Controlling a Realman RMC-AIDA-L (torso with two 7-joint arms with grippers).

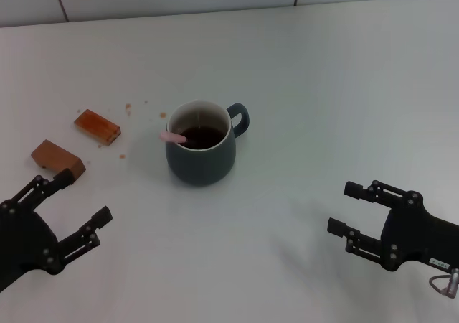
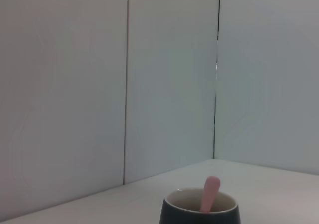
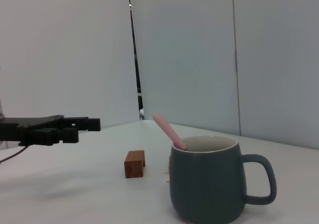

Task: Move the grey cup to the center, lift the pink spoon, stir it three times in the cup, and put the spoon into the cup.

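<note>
Near the middle of the white table (image 1: pixel 301 86) I find the grey cup (image 1: pixel 200 153) standing upright, its loop handle turned toward the robot's right and dark brown liquid inside. I note the pink spoon (image 1: pixel 173 136) resting in the cup, bowl end down in the liquid and the pale handle leaning out over the rim on the side toward the robot's left; the right wrist view shows that handle (image 3: pixel 168 130) slanting up above the rim.

Beside the cup, on the robot's left, I see two brown blocks: one (image 1: pixel 97 126) near the cup, the other (image 1: pixel 57 158) farther out and closer to the robot, with a few crumbs (image 1: pixel 129 108) scattered between them and the cup.

I record the left gripper (image 1: pixel 81 194) low at the near left, fingers spread and holding nothing, one fingertip just beside the outer block. The right gripper (image 1: pixel 341 208) sits at the near right, well apart from the cup, fingers likewise spread and empty.
</note>
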